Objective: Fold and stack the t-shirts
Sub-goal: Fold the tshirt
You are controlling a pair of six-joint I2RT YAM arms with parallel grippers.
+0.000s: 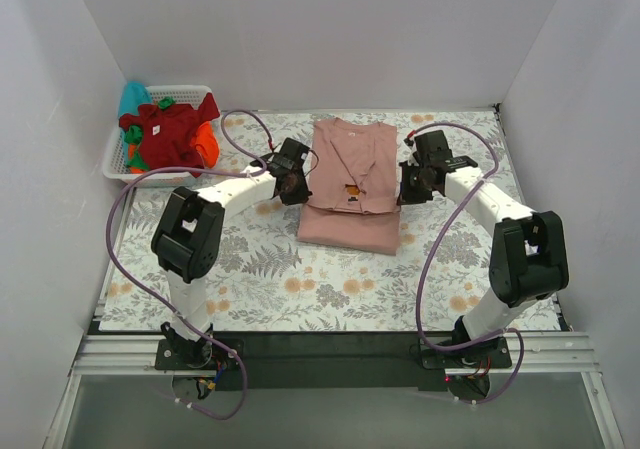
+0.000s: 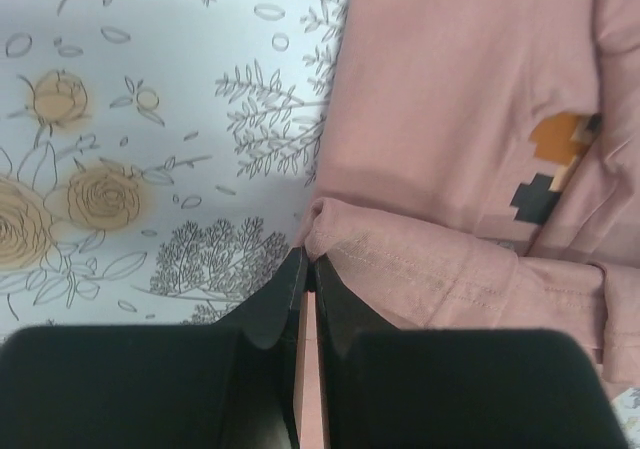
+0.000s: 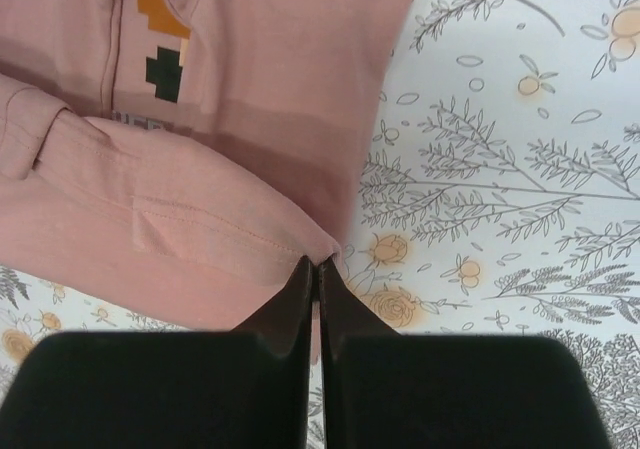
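Top external view has the pink t-shirt [image 1: 350, 184] lying lengthwise in the middle of the tabletop [image 1: 250, 289], collar at the far end and sleeves turned in over the chest. The left gripper [image 1: 290, 181] sits at its left edge and the right gripper [image 1: 410, 184] at its right edge, about level with each other. Both wrist views show the jaws pressed together on a stitched hem, with a sliver of pink cloth pinched between the tips. The step in hand looks like the lengthwise fold, with the bottom hem being brought up toward the collar and roughly halfway there. Next, both arms would need to carry the hem toward the collar at the same pace, keeping it taut and square, then lay it flat before letting go. The other t-shirts [image 1: 165, 134] lie heaped in the white basket [image 1: 112, 164] at the far left, not yet folded
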